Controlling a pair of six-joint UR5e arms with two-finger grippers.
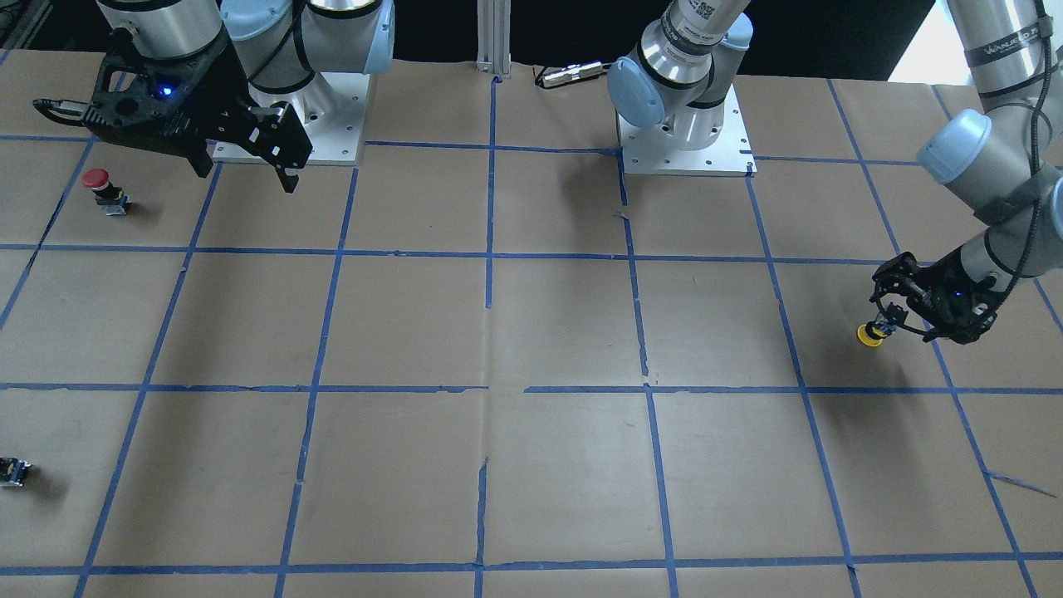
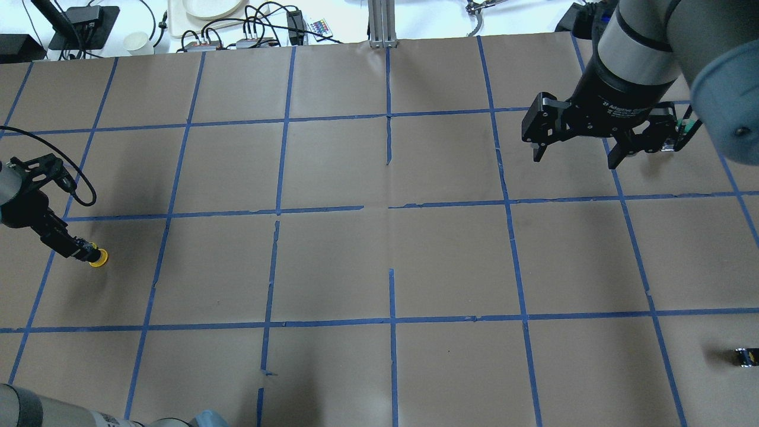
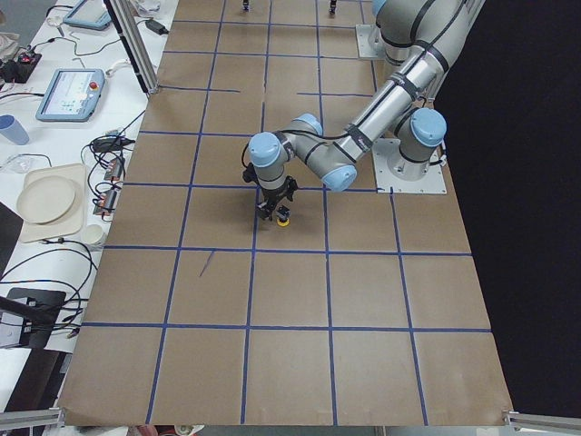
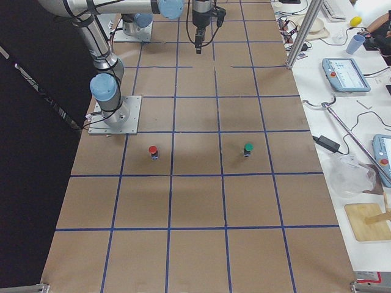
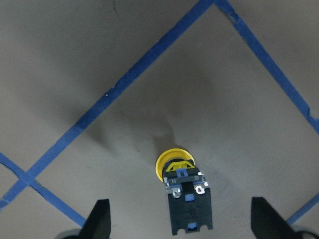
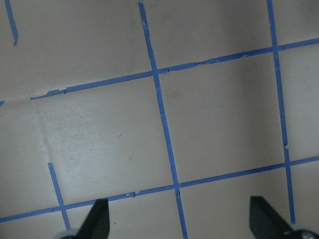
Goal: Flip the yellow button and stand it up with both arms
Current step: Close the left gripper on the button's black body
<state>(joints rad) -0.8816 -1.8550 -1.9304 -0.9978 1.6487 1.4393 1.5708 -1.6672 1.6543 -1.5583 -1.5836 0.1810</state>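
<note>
- Two grippers, unequally placed: the left gripper [image 5: 181,225] hangs low over the brown paper table [image 1: 531,332] on the robot's left side; its fingers [image 5: 99,219] stand wide apart in the wrist view and touch nothing, so it is open and holds nothing.
- One yellow button [image 1: 870,334] sits on the paper beneath that gripper, between the spread fingers and clear of both; its yellow cap points away from the wrist camera and its black-and-grey body toward it; whether it lies on its side or rests on its cap cannot be settled from these views.
- Right gripper [image 2: 575,159] hovers high on the robot's right side, well apart from the button; its jaws are spread and empty; its wrist view shows only paper and blue tape lines [image 6: 164,129].
- Progress, as a judgement: early or middle; the button is not seen standing cap-up, and the right gripper has no share in it yet; the flip, the two-arm handling and the upright placement appear left to do.
- Bystanders: red-capped button [image 1: 100,188]; green-capped button [image 4: 248,148]; both lie well apart from the work.
</note>
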